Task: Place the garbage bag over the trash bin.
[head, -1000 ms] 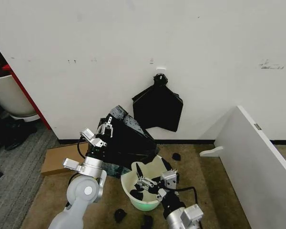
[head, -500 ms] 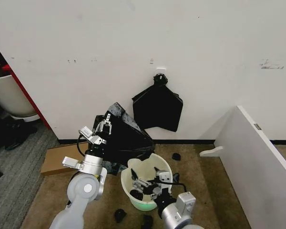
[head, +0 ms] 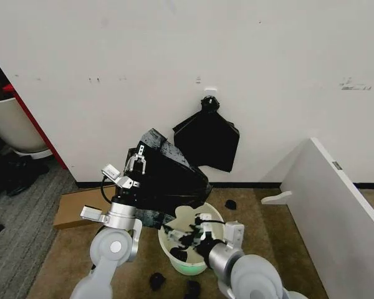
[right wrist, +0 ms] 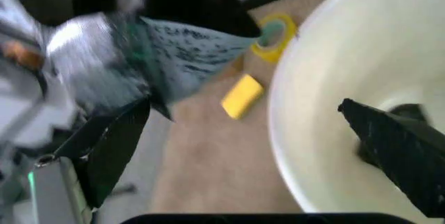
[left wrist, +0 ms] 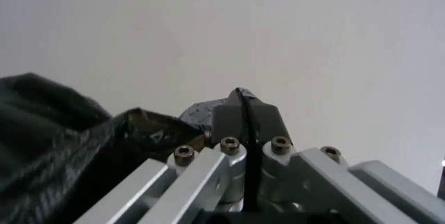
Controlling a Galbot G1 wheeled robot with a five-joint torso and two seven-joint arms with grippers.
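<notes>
The trash bin (head: 188, 261) is a round white bucket standing on the carpet, with dark scraps inside. Behind and left of it, the glossy black garbage bag (head: 169, 180) is held up, its lower edge hanging at the bin's far rim. My left gripper (head: 136, 165) is raised at the bag's top left corner and shut on a thin fold of the bag (left wrist: 243, 110). My right gripper (head: 176, 236) hangs over the bin's left rim, open. One of its black fingers (right wrist: 114, 148) is outside the bin wall (right wrist: 313, 94) and the other is inside.
A flat black bundle (head: 207, 140) hangs on the wall behind. A white board (head: 336, 212) leans at the right and a cardboard box (head: 73, 208) lies at the left. Black scraps (head: 156, 281) dot the carpet. A yellow tape roll (right wrist: 274, 35) and a yellow block (right wrist: 242, 96) lie beside the bin.
My right arm has swung left across the bin, its gripper now at the left rim. The left gripper has lifted slightly and the bag has spread toward the bin.
</notes>
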